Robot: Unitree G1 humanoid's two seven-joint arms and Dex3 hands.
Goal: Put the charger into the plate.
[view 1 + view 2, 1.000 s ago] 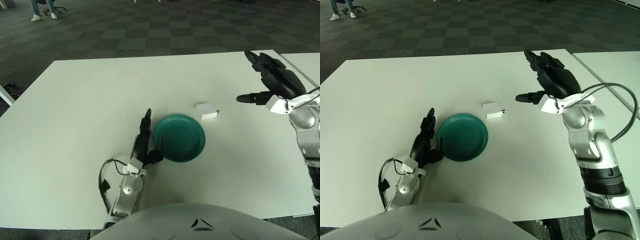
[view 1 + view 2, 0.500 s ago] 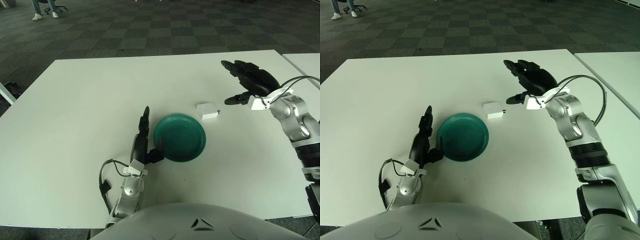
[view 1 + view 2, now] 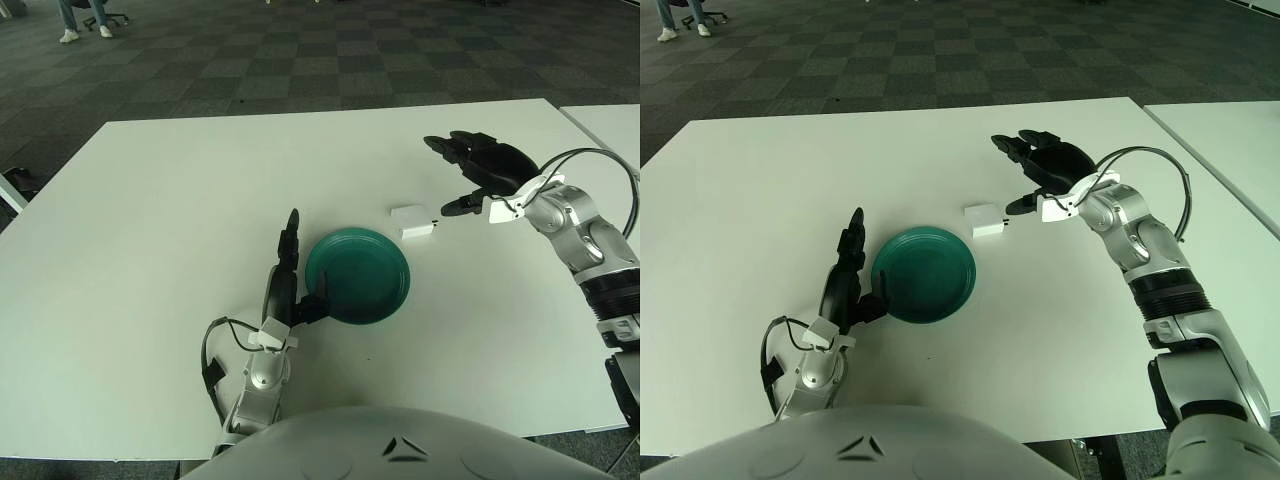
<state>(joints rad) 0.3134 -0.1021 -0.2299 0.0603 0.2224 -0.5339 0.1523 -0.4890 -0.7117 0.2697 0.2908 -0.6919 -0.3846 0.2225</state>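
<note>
Reach step under way. Charger [image 3: 412,221] on bench [image 3: 150,230], just right of green plate [image 3: 357,276], ungrasped. Right hand [image 3: 478,170] beside charger's right, fingers spread, holding nothing. Left hand [image 3: 290,280] at plate's left edge, fingers straight, idle. Next: close on charger, lift over plate. No readable markings.

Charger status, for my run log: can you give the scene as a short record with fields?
charger: white block lying on the table, just beyond the plate's right rim, not held
plate: green, nothing in it
right hand: fingers spread, close to the right of the charger, apart from it
left hand: by the plate's left rim, open
task state: charger not yet grasped
</note>
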